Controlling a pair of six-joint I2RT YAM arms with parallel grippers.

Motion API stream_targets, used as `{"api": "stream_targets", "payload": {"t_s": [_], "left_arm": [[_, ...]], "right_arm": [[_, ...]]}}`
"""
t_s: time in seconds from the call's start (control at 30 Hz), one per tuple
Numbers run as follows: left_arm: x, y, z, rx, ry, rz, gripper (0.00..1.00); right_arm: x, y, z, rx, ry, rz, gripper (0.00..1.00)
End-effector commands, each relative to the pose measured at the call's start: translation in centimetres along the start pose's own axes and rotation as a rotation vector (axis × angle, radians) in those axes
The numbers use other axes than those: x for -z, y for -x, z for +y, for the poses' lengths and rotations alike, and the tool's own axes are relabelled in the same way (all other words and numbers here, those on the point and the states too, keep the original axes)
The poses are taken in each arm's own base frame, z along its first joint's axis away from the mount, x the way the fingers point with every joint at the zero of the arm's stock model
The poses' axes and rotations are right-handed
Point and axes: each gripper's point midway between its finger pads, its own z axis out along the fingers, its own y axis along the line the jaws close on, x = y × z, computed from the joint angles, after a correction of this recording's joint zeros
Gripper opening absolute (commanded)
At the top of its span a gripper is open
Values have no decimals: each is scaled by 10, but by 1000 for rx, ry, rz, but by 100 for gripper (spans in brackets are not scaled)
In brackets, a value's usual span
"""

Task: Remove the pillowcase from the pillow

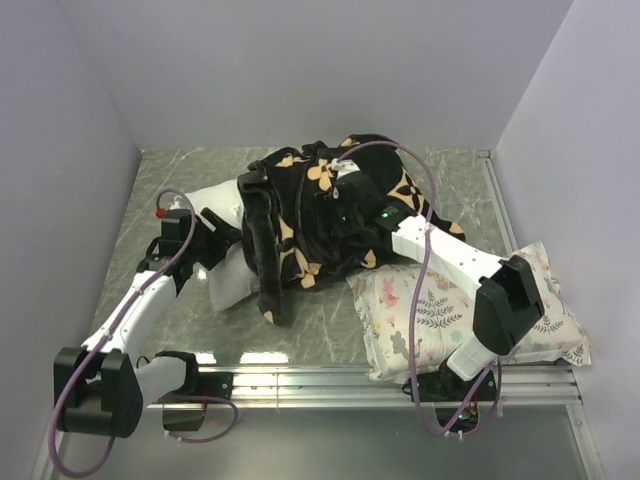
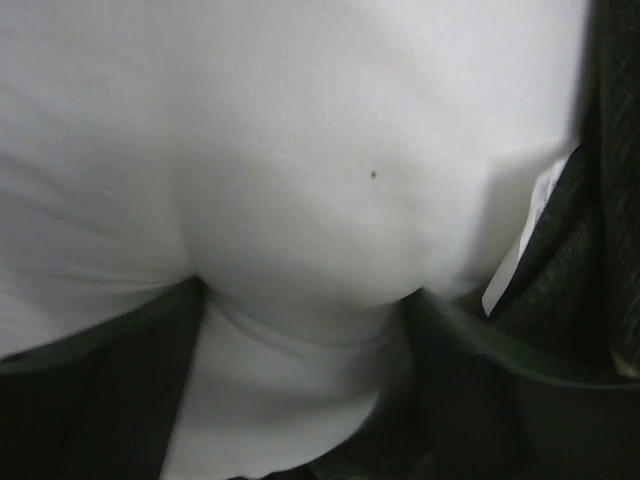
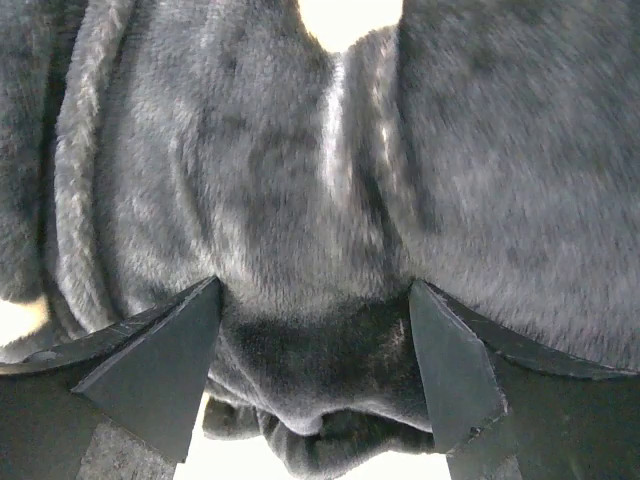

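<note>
The pillowcase [image 1: 290, 230] is bunched mid-frame, the pillow [image 1: 225, 282] half bared; left gripper [image 2: 305, 290] and right gripper [image 3: 315, 285] are spread wide, so a firm grasp is judged needed next.

The pillowcase [image 1: 300, 215] is black plush with a thick, soft, mostly matt pile. The pillow [image 1: 225, 285] at 9 o'clock is smooth, matt white cloth. The floral pillow [image 1: 440, 305] at 4 o'clock is smooth printed cloth. The surface [image 1: 330, 330] looks like grey marble, lightly glossy. The rail [image 1: 350, 385] at 6 o'clock is brushed metal. The fingers [image 3: 160, 360] of the right tool [image 3: 315, 340] look like matt black plastic.
</note>
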Motion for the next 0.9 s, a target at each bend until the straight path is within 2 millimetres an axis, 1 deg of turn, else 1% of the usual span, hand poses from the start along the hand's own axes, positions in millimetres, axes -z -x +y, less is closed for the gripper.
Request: {"api": "stream_targets", "payload": {"t_s": [0.0,0.03,0.07,0.1,0.13,0.17,0.2,0.23,0.27,0.3,0.33,0.37,0.4,0.43,0.47,0.5,0.53,0.57,0.6,0.67,0.7,0.73,0.77,0.83,0.87], "left_arm": [[-17,0,8,15,31,-6,72],[-20,1,9,13,40,-7,61],[-22,2,10,9,48,-6,46],[-22,7,6,5,48,-18,20],[-22,8,10,-1,73,-18,3],[-21,17,4,-7,74,-39,0],[-19,22,3,-12,82,-49,0],[-17,28,3,-22,92,-69,0],[-14,32,4,-20,106,-75,0],[-9,44,-1,-18,102,-105,0],[-5,52,0,-25,116,-126,0],[0,56,3,-21,132,-133,0],[6,71,5,-8,140,-165,0],[13,84,11,1,151,-193,0],[22,92,11,12,132,-209,0],[33,114,29,59,158,-262,0],[41,125,37,71,159,-287,0],[49,132,38,87,127,-286,0],[64,153,56,137,147,-346,0],[74,164,65,159,132,-352,0],[83,177,70,176,133,-374,0],[86,179,74,175,148,-377,0],[87,183,74,171,155,-385,0],[86,187,65,152,112,-391,0],[84,185,64,153,99,-383,0]], "right_arm": [[-9,15,16,17,25,-60,82],[-12,13,15,13,6,-54,81],[-17,10,11,9,-18,-43,80],[-19,10,6,6,-47,-47,77],[-19,10,3,5,-63,-53,74],[-18,10,-1,6,-82,-57,69],[-17,10,-3,6,-97,-60,65],[-16,13,-13,9,-145,-73,58],[-13,19,-19,9,-173,-86,47],[-12,19,-29,13,-211,-84,23],[-11,22,-40,9,-258,-95,14],[-8,30,-58,-18,-302,-107,8],[-5,29,-72,-32,-341,-97,0],[-3,32,-87,-54,-380,-101,0],[3,35,-114,-100,-441,-113,0],[8,34,-131,-131,-476,-109,0],[13,35,-146,-168,-501,-111,0],[19,34,-156,-211,-508,-118,0],[26,35,-181,-256,-546,-128,0],[36,32,-201,-303,-576,-137,0],[42,31,-218,-337,-599,-142,0],[43,29,-225,-362,-598,-143,0],[43,28,-225,-386,-567,-143,0],[41,34,-209,-385,-487,-157,0],[39,34,-202,-380,-468,-159,0]]}}
